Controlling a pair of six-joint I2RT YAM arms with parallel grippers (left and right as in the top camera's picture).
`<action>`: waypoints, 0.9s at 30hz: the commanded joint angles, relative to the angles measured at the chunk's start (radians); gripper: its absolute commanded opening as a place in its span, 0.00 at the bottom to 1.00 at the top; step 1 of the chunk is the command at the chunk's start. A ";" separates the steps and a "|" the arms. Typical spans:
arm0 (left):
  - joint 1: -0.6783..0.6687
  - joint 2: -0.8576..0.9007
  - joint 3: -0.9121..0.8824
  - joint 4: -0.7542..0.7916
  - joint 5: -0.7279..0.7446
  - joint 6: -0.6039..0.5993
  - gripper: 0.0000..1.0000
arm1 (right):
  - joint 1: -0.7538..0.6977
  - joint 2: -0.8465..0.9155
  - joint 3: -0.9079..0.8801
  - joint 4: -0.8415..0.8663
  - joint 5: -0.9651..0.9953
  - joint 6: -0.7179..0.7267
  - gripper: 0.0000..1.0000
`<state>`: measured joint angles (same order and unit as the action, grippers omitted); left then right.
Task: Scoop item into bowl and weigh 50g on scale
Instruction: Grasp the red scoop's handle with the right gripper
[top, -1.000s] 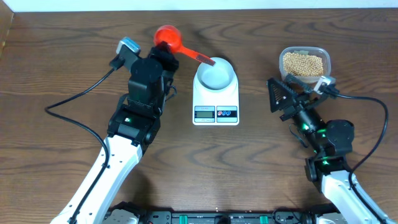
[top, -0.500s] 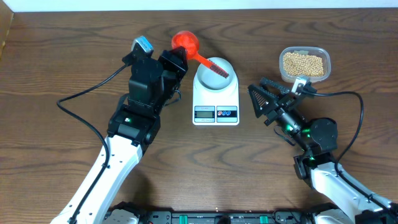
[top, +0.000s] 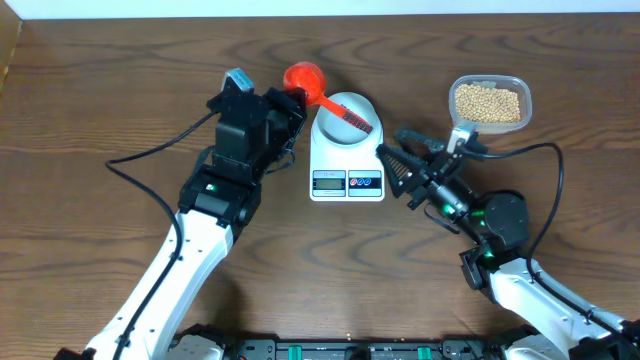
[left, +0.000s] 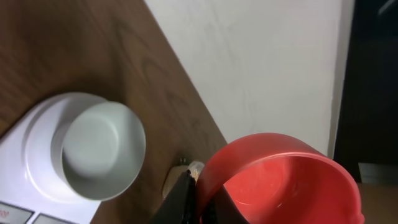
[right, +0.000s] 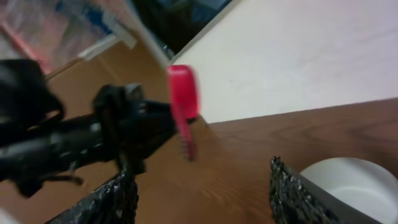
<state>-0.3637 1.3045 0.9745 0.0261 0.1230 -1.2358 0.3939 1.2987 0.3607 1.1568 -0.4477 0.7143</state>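
The desk (top: 100, 100) is dark brown wood with visible grain and a low, matt sheen. The scale (top: 325, 155) is smooth white plastic, and the bowl (left: 102, 149) looks smooth and faintly glossy. The red scoop (left: 280, 186) is shiny plastic. The far-right tub (top: 522, 95) is clear plastic, its beans (top: 487, 103) matt. The right tool (right: 202, 171) has black fingers (right: 292, 196) with a rough, knurled face.
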 joint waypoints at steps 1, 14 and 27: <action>-0.003 0.035 -0.002 0.006 0.080 -0.042 0.07 | 0.036 0.002 0.031 -0.008 -0.007 -0.121 0.63; -0.026 0.050 -0.002 0.013 0.165 -0.014 0.07 | 0.042 0.003 0.056 -0.053 -0.007 -0.140 0.49; -0.095 0.050 -0.002 0.012 0.165 0.017 0.08 | 0.042 0.004 0.058 -0.053 -0.007 -0.140 0.33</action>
<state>-0.4492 1.3533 0.9745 0.0338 0.2813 -1.2476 0.4309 1.2987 0.3973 1.1011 -0.4541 0.5903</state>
